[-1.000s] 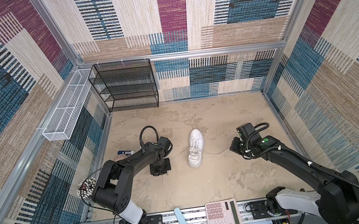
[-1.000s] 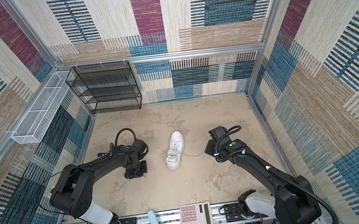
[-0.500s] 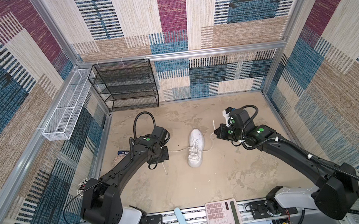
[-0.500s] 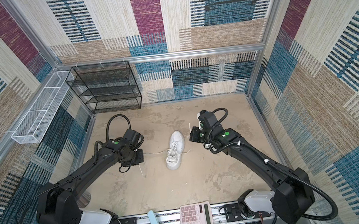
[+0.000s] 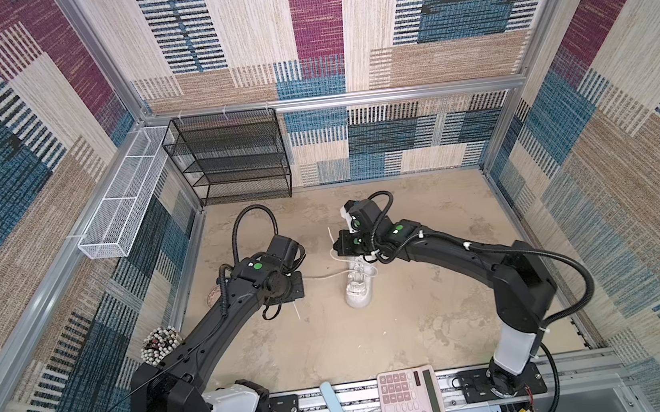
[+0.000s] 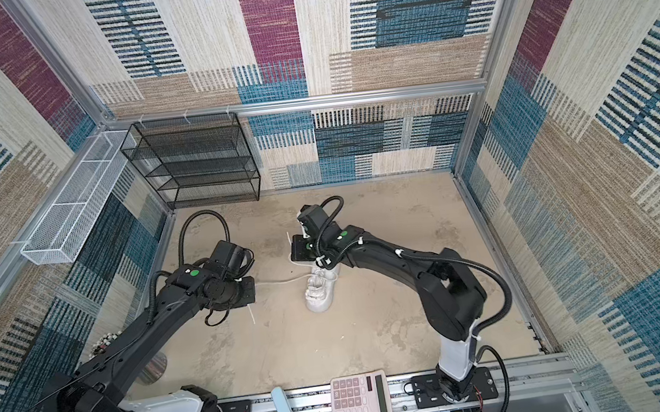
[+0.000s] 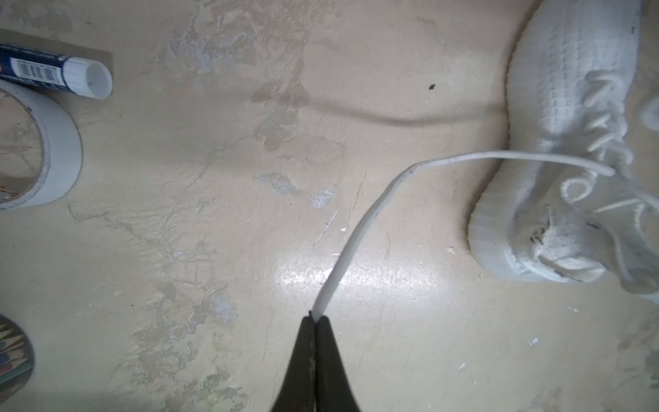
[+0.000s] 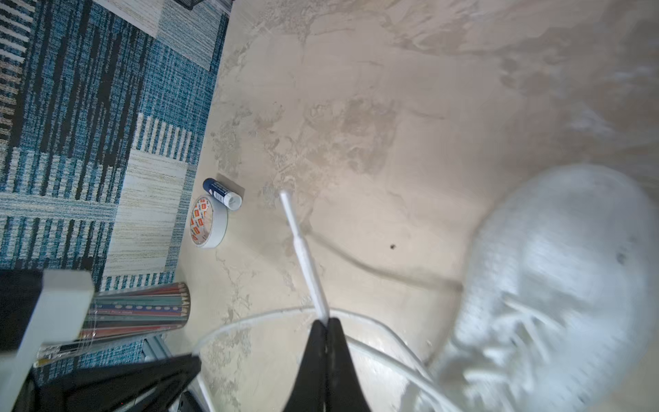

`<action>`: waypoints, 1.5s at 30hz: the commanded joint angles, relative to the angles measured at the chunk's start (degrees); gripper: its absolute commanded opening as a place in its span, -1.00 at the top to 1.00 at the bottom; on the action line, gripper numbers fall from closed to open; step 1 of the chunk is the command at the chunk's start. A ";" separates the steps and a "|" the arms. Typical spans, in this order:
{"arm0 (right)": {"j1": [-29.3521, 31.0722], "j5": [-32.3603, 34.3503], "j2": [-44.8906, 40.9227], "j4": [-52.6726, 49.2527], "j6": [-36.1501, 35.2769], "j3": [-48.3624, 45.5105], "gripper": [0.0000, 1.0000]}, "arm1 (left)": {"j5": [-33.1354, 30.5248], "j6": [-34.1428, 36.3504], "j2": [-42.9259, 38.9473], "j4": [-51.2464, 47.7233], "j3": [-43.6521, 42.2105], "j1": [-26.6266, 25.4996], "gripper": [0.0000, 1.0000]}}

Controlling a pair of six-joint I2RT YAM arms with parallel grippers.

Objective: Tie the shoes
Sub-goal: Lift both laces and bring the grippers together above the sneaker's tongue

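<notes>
The sneaker (image 5: 357,294) is lying on the beige desk (image 5: 435,308). In both top views the right arm's wrist is covering its far end.

The left tool (image 7: 315,318) is sitting to the sneaker's left. Its jaws are pressing together on a white lace (image 7: 371,217), which is curving slackly up to the sneaker's eyelets. From above, the wrist housing is hiding this tool's tips.

The right tool (image 8: 326,322) is hovering just left of the sneaker's far end. Its jaws are closed too, pinching the second lace (image 8: 303,249), whose stiff end is sticking out beyond the tips.

In the right wrist view, blur is smearing the sneaker and the frame edge is cutting it off, so its lacing is hard to read there.

Well to the sneaker's left, a tape roll (image 7: 62,149) and a glue stick (image 7: 76,76) are lying just beside each other, and the left wrist view is cropping both. Further to that side, the left arm is partly blocking a pencil cup (image 8: 142,306).
</notes>
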 commanded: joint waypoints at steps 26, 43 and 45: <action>-11.92 1.19 -4.72 -3.83 -3.94 1.93 -0.53 | 9.33 3.57 8.43 0.01 13.94 -0.08 1.00; -25.91 -16.68 -35.58 0.83 -11.77 -30.95 -0.50 | 17.84 13.88 46.37 -5.11 60.57 -11.57 1.00; -25.91 -19.87 -37.25 4.95 -9.57 -34.71 -0.46 | 18.46 14.25 49.21 -6.07 63.61 -12.36 1.00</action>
